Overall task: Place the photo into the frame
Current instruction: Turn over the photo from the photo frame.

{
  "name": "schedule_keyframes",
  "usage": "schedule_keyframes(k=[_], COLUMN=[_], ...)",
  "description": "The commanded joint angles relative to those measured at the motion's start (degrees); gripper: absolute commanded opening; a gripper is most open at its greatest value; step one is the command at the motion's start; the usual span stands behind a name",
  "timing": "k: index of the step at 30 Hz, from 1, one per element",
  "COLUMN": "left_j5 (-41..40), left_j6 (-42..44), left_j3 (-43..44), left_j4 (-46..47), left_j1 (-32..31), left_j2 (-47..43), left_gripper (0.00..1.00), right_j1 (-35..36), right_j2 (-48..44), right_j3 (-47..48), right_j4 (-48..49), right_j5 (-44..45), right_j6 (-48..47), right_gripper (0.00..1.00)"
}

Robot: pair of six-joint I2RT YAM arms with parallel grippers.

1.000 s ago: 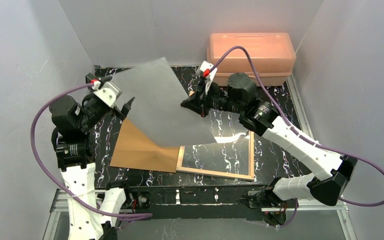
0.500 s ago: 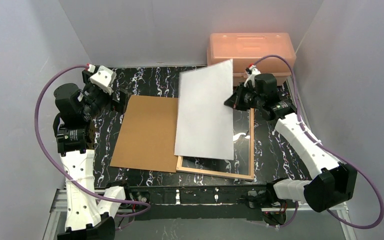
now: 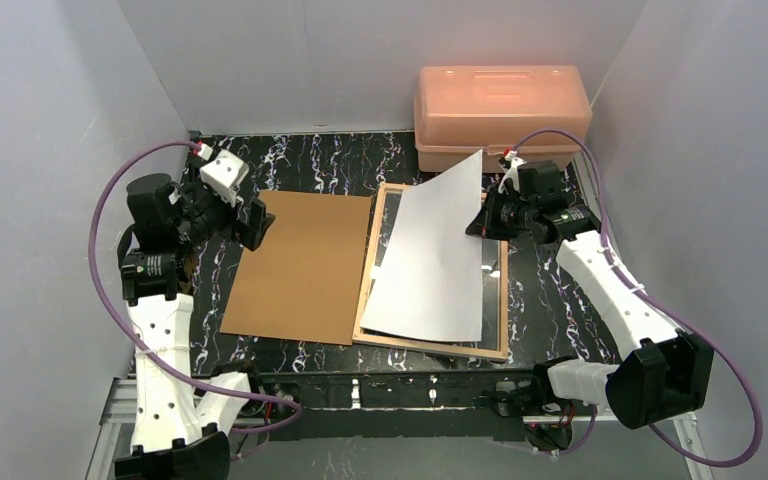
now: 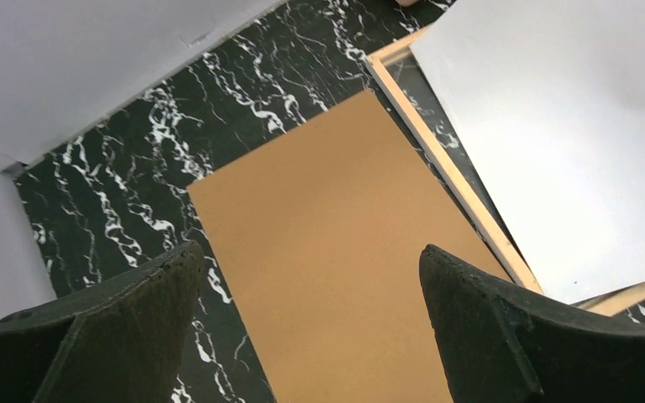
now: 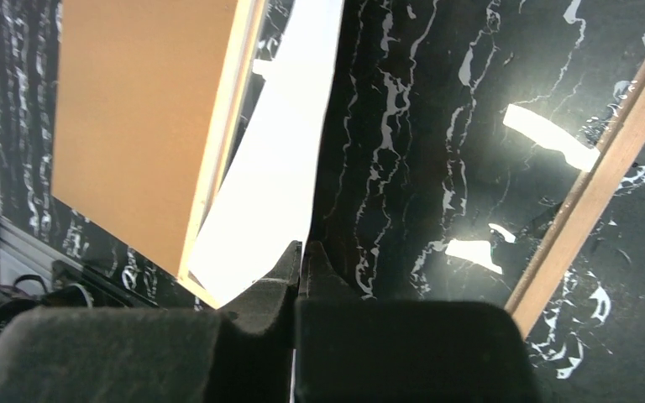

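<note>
The photo [image 3: 428,258] shows only its plain white back. It lies slanted over the frame [image 3: 430,345], near end resting on it, far right corner lifted. The frame lies flat with its light wood back up. My right gripper [image 3: 482,222] is shut on the photo's right edge near the far corner; the wrist view shows the sheet [image 5: 277,168] pinched edge-on between the shut fingers [image 5: 302,245], with frame rails [image 5: 605,176] on either side. My left gripper [image 3: 250,215] is open and empty, hovering above the brown backing board's [image 4: 336,252] far left corner.
The brown backing board [image 3: 300,265] lies flat left of the frame, touching its left rail [image 4: 449,168]. An orange lidded plastic box [image 3: 500,115] stands at the back right. Grey walls enclose the black marbled table [image 3: 330,165].
The photo has swung down from nearly upright to lie slanted over the frame. My right gripper has come lower and a little right with it. My left gripper has shifted slightly right.
</note>
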Motion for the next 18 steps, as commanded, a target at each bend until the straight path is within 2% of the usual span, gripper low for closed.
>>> schedule_keyframes(k=[1, 7, 18], left_j5=[3.3, 4.1, 4.2], left_j6=[2.5, 3.8, 5.6], left_j3=[-0.8, -1.6, -5.0], left_j4=[-6.2, -10.5, -11.2], left_j1=[-0.2, -0.2, -0.3], left_j2=[0.9, 3.0, 3.3], left_gripper=[0.98, 0.98, 0.96], right_j1=[-0.2, -0.2, -0.2], right_j2=[1.0, 2.3, 3.7], right_j3=[0.5, 0.3, -2.3], right_j4=[-3.8, -3.8, 2.3], right_j5=[1.2, 1.6, 0.3], right_j6=[-6.2, -8.4, -8.8], right_gripper=[0.01, 0.01, 0.01])
